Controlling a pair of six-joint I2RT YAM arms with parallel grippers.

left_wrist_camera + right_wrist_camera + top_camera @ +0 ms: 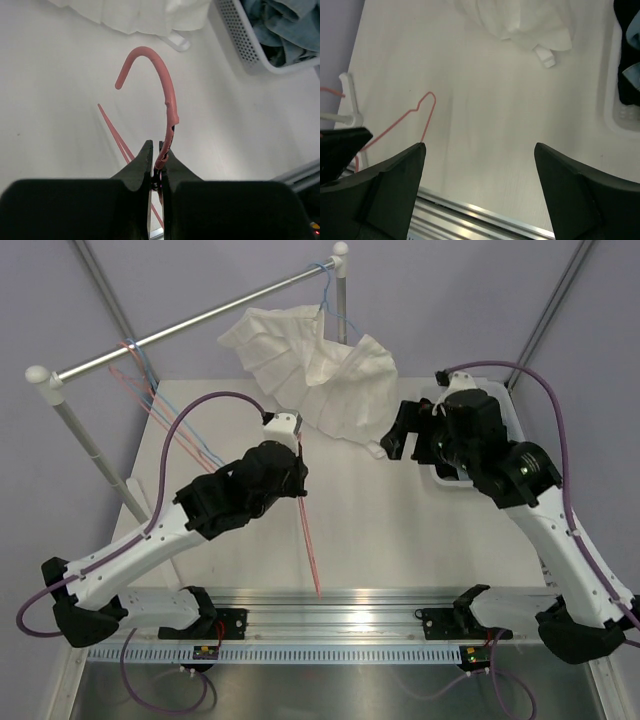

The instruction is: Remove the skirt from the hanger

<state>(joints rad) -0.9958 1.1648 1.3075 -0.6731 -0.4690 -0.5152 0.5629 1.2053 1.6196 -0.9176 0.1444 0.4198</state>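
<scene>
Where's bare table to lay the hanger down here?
Bare table lies in the middle, bordered by the pink hanger, the white skirt, the open right gripper and the near rail. Crowded: the far side under the skirt, and the right edge by the basket.

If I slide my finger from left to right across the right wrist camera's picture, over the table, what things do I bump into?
First the pink wire hanger → white skirt → white basket.

Hanger [165,75] in left hand [155,150] above table [350,530], skirt [310,360] on rail [200,320] behind, basket [232,35] at right.
</scene>
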